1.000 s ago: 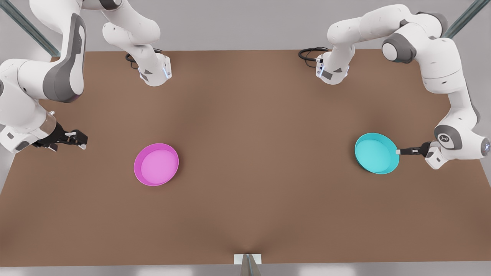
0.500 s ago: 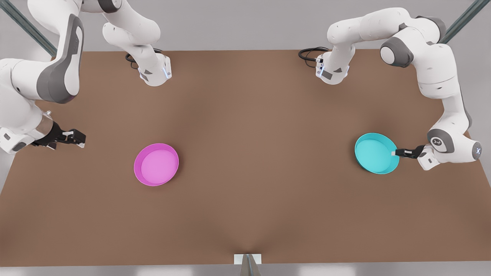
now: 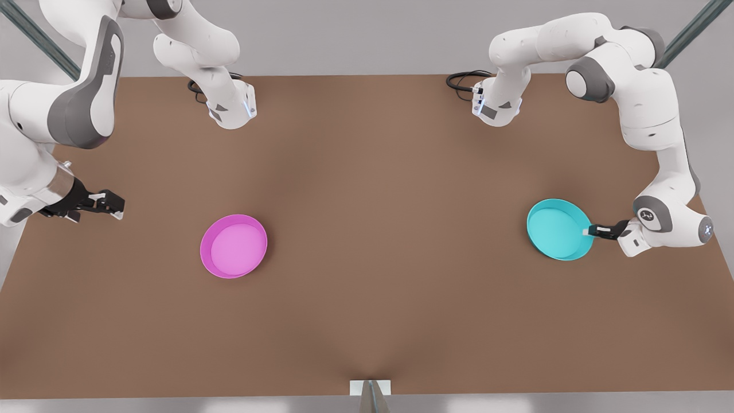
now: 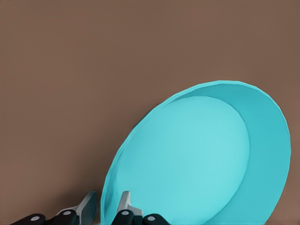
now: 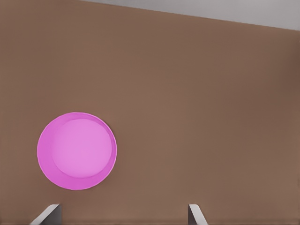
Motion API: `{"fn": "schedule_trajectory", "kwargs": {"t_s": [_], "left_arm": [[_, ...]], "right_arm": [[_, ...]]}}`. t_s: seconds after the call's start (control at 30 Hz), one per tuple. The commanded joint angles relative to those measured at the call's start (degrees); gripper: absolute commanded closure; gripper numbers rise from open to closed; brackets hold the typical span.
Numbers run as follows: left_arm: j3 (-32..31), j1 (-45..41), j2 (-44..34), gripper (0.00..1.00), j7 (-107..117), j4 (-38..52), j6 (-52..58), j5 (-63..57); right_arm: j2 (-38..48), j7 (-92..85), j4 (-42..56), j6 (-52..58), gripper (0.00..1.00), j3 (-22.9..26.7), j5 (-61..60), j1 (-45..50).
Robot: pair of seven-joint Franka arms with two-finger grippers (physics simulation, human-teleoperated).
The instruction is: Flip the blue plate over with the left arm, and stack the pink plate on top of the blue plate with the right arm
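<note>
Blue plate point(image 3: 556, 228) sits open side up on the brown tabletop point(image 3: 378, 241) toward the front view's right, its rim caught at the edge nearest the left gripper point(image 3: 587, 232). In the left wrist view the plate point(image 4: 201, 159) appears tilted, with one finger point(image 4: 88, 206) outside the rim wall and the other point(image 4: 125, 204) inside it, the pair pinched narrow on that wall. The left arm reaches in low from the tabletop's edge on the front view's right.

Pink plate point(image 3: 233, 246) lies flat, paler inner face up, toward the front view's left and well apart from the blue one. The right gripper point(image 3: 116, 205) hangs near the tabletop's edge on the front view's left, apart from the pink plate and holding nothing. From the right wrist view the pink plate point(image 5: 77, 151) sits beyond the two fingertips point(image 5: 49, 213), which stand spread wide.
</note>
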State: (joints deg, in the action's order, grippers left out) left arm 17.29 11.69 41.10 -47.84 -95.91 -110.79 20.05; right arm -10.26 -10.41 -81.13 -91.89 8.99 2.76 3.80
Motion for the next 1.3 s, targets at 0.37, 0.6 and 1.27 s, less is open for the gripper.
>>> {"fn": "schedule_trajectory", "kwargs": {"t_s": [0.37, 0.6, 1.27], "left_arm": [[-0.5, -0.6, 0.8, 0.79, 3.0, 0.3, 0.1, 0.0], [-0.6, -6.9, -8.0, 0.79, 12.3, 1.9, 2.4, -1.2], [25.2, -77.1, 1.2, 0.79, 115.2, 25.8, 2.5, -51.0]], "right_arm": [[0.1, -0.2, 0.4, 1.3, 0.0, 0.1, 0.0, -0.1], [0.1, -0.3, 0.4, 1.8, 0.0, 0.1, -0.1, 0.0], [-1.3, -0.2, 2.1, 1.5, 0.0, 0.2, -1.2, -0.1]]}}
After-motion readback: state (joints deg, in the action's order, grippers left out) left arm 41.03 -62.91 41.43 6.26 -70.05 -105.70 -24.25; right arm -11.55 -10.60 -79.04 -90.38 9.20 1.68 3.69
